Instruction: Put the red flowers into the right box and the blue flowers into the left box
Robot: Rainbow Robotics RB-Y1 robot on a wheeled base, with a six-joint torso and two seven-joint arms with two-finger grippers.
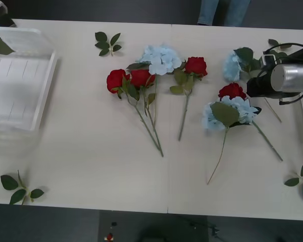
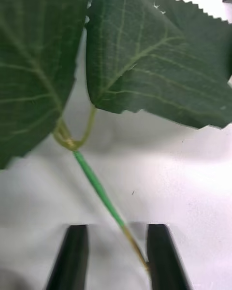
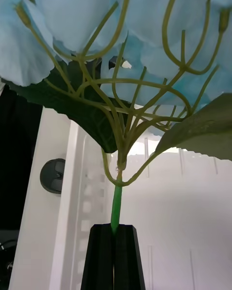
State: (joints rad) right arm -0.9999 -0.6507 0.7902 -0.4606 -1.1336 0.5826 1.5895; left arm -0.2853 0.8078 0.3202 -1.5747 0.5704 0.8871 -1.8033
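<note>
white slotted left box (image 1: 20, 85) sits upper left of the front view, red flowers (image 1: 129, 79) mid-table. right wrist view: right gripper (image 2: 116, 258) open astride a green stem (image 2: 99, 191), ready to close. left wrist view: left gripper (image 3: 115, 258) clamps a blue flower (image 3: 116, 34) over the box; release seems next.

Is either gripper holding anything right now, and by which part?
The left gripper holds a blue flower by its green stem, over the left box. The right gripper is open around a stem, not gripping.

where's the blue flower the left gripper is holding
The left gripper is shut on the blue flower by its stem above the left box, at the front view's far left edge.
</note>
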